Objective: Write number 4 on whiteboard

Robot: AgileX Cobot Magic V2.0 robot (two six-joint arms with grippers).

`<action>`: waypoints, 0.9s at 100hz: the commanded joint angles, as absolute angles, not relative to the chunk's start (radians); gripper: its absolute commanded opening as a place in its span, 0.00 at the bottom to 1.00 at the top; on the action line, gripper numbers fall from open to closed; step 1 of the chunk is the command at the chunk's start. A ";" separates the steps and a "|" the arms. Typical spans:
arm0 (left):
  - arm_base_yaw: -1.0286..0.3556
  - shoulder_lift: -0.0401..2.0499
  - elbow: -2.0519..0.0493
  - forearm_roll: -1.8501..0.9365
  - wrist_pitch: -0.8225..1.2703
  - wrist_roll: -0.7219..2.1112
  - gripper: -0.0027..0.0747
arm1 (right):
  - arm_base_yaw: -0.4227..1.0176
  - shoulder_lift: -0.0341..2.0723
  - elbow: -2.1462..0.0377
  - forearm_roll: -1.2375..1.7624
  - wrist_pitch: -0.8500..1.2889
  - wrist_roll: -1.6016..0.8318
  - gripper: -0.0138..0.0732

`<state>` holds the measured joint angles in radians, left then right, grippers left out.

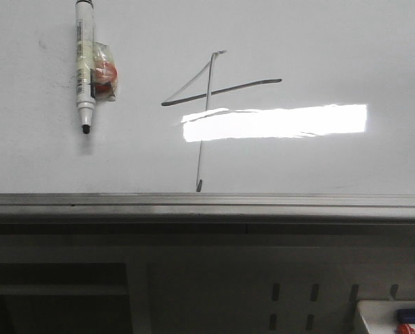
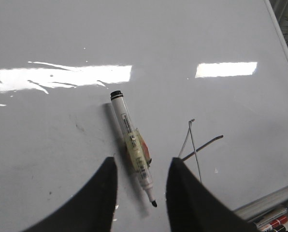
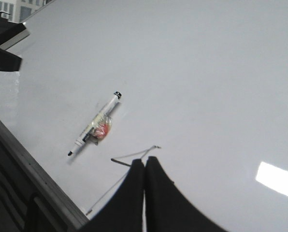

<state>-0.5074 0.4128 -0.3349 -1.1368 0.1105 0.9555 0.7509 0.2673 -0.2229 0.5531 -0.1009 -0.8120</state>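
The number 4 (image 1: 207,94) is drawn in thin dark strokes on the whiteboard (image 1: 333,42): a slanted line, a crossbar and a long stem that ends near the grey rail. It also shows in the left wrist view as the number 4 (image 2: 194,145) and in the right wrist view as the number 4 (image 3: 134,155). A white marker (image 1: 85,59) with a yellowish and red wrap lies loose on the board, uncapped tip toward the rail. My left gripper (image 2: 140,166) hangs open above the marker (image 2: 133,145), not touching it. My right gripper (image 3: 144,162) is shut and empty, over the 4.
A grey metal rail (image 1: 207,202) runs along the board's near edge. Bright rectangular glare (image 1: 273,122) crosses the stem of the 4. A tray with spare markers (image 1: 406,320) sits below at the right. Spare markers (image 2: 274,223) also show past the rail.
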 commanded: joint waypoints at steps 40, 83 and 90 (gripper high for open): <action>-0.506 0.122 -0.202 -1.139 0.089 0.954 0.01 | 0.744 0.212 -0.164 0.572 -0.222 -0.811 0.08; -0.503 0.121 -0.202 -1.130 0.067 0.954 0.01 | 0.744 0.212 -0.164 0.572 -0.222 -0.811 0.08; -0.476 0.109 -0.199 -1.053 0.017 0.954 0.01 | 0.744 0.212 -0.164 0.572 -0.222 -0.811 0.08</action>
<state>-0.5004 0.1082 -0.1728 -1.1151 0.1060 0.9555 0.7509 0.2054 -0.1377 0.5747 -0.1458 -0.8120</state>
